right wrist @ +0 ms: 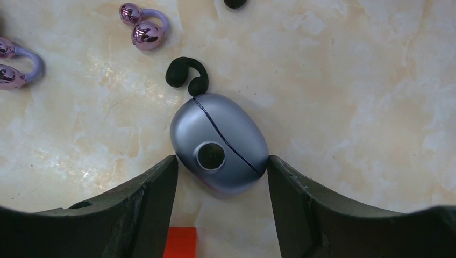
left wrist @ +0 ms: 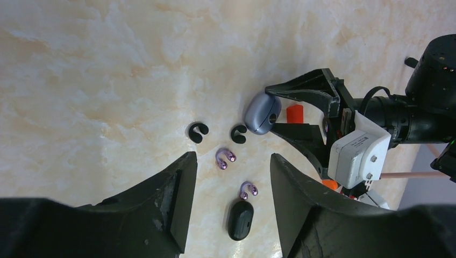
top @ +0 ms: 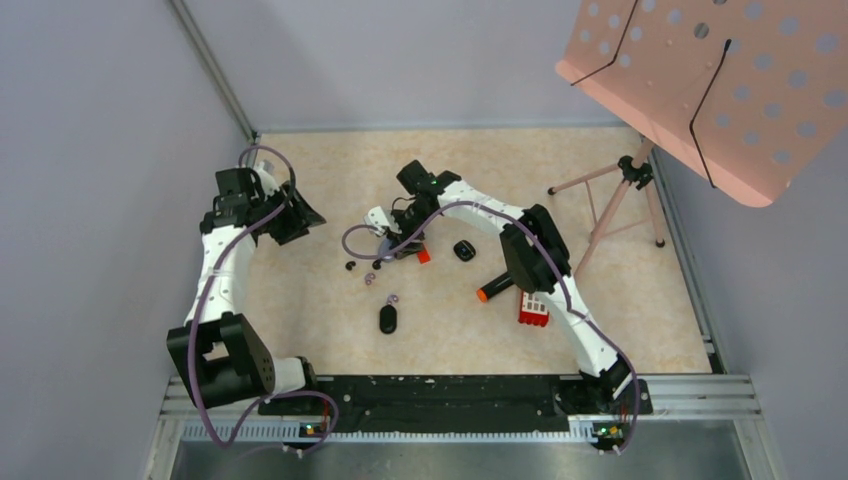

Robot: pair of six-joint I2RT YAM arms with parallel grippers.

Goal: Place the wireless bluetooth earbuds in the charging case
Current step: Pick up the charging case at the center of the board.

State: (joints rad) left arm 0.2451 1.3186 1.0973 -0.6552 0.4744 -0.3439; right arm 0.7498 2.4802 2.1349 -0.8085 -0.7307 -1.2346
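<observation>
1. 2 white-shelled arms with black joints and purple cables rise from 1 black base rail (top: 440,392) at the near edge of the table (top: 470,345), a glossy beige top veined like marble.
2. 2 black pods (top: 388,319) lie on it, both smooth matte ovals. 1 is nearest the bases and 1 sits farther back, to the right of the right arm's fingers.
3. Right of the near pod, partly under the right arm, are 1 red boxy rack (top: 533,310) and 1 dark marker (top: 497,288) with an orange end.
4. The earbuds (left wrist: 225,158) number 4, all loose on the table. 2 are matte black C-shaped hooks, and 2 have shiny metallic purple beads joined by a pale lilac arch. They form a loose cluster between the near pod and the charging case, none inside anything.
5. There is 1 charging case (right wrist: 219,142), a rounded satin grey-blue pebble with its lid down, a thin dark seam and a round recessed ring. 1 black bud lies just beside it, perhaps touching.
6. The right gripper (right wrist: 221,158) pinches this case, with its black wedge-shaped fingertips against both flanks. 1 small orange-red block (right wrist: 182,242) sits between the fingers behind the case.
7. The left gripper (left wrist: 231,161) is about half open and holds nothing.
8. Farthest away stands 1 pink perforated music stand (top: 700,80) on a tripod.
</observation>
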